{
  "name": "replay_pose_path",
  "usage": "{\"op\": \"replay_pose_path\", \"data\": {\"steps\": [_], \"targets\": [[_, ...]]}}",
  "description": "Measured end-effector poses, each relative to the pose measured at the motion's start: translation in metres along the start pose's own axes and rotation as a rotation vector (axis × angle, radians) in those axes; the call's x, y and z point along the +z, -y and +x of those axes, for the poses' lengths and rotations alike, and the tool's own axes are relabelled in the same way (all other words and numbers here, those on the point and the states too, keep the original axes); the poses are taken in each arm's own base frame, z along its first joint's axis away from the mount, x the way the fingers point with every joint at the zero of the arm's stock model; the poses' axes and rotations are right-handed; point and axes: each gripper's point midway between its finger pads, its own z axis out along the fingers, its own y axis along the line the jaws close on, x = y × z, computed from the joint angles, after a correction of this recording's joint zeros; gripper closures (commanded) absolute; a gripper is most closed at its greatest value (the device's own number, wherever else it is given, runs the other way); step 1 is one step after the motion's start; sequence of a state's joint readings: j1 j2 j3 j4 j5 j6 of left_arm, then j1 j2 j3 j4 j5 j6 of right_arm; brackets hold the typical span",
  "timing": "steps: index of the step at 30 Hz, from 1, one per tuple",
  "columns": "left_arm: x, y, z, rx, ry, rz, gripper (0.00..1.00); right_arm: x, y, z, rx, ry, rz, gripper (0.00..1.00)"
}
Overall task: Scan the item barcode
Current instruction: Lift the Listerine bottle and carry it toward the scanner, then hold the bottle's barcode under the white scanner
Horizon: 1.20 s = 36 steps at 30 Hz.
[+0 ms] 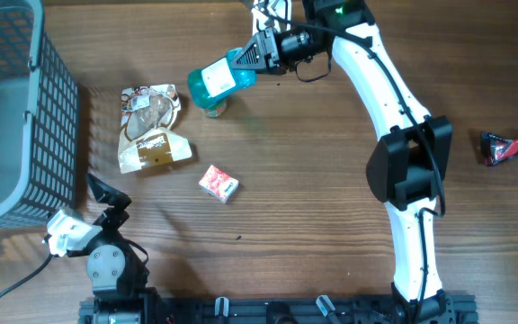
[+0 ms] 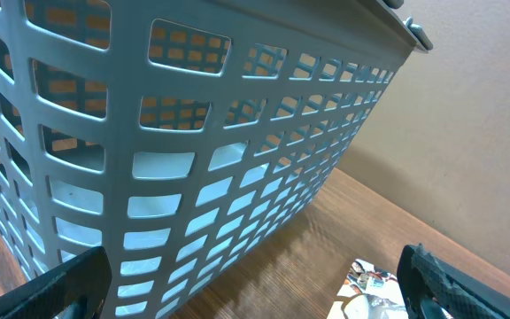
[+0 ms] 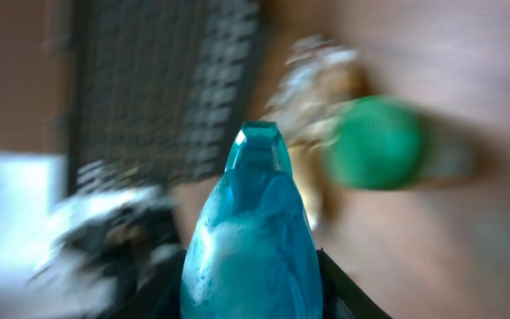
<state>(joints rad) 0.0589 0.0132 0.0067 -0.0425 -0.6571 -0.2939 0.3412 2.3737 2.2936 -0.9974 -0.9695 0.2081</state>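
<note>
My right gripper [image 1: 252,56] is shut on a translucent blue bottle [image 1: 220,78] and holds it in the air over the far middle of the table. In the right wrist view the bottle [image 3: 251,239] fills the space between the two black fingers [image 3: 342,297], narrow end pointing away. The picture there is blurred. My left gripper [image 1: 110,200] stands open near the front left of the table with nothing between its fingers [image 2: 454,283]. It faces the grey basket [image 2: 193,168]. No barcode shows in any view.
A grey mesh basket [image 1: 16,117] stands at the left edge. A snack bag [image 1: 151,126] and a small red and white box [image 1: 218,184] lie mid-table. A green-lidded item [image 1: 214,110] sits under the bottle. A black and red object [image 1: 509,147] lies far right.
</note>
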Motion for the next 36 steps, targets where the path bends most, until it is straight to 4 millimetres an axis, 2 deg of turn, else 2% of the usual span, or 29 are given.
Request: {"op": "replay_pose_path", "data": {"steps": [2,8,13,14,17,21,25,27,30,33,36], "targets": [[0.000,0.000,0.000,-0.001,0.000,0.000,0.00,-0.001,0.015,-0.012,-0.011,0.049,0.092,0.91],[0.000,0.000,0.000,0.000,0.000,0.000,0.00,-0.007,0.035,-0.038,-0.026,0.162,0.237,0.91],[0.000,0.000,0.000,0.000,0.000,0.000,0.00,-0.025,0.070,-0.060,-0.052,0.300,0.589,0.91],[0.000,0.000,0.000,0.000,0.000,0.000,0.00,-0.030,0.071,-0.065,-0.077,0.330,0.655,0.91],[0.000,0.000,0.000,0.000,0.000,0.000,0.00,-0.031,0.066,-0.072,-0.147,0.365,0.749,0.91],[0.000,0.000,0.000,0.000,0.000,0.000,0.00,-0.022,0.050,-0.077,-0.298,0.394,0.927,0.91],[0.000,0.000,0.000,0.000,0.000,-0.001,0.00,-0.024,0.029,-0.090,-0.479,0.446,1.122,0.92],[0.000,0.000,0.000,0.000,0.000,0.000,0.00,-0.032,0.024,-0.097,-0.530,0.474,1.197,0.92],[0.000,0.000,0.000,0.000,0.000,0.000,0.00,-0.059,0.024,-0.110,-0.610,0.495,1.348,0.91],[0.000,0.000,0.000,0.000,0.000,-0.001,0.00,-0.072,0.022,-0.118,-0.664,0.495,1.416,0.91],[0.000,0.000,0.000,0.000,0.000,0.000,0.00,-0.080,0.010,-0.132,-0.730,0.545,1.451,0.91]]}}
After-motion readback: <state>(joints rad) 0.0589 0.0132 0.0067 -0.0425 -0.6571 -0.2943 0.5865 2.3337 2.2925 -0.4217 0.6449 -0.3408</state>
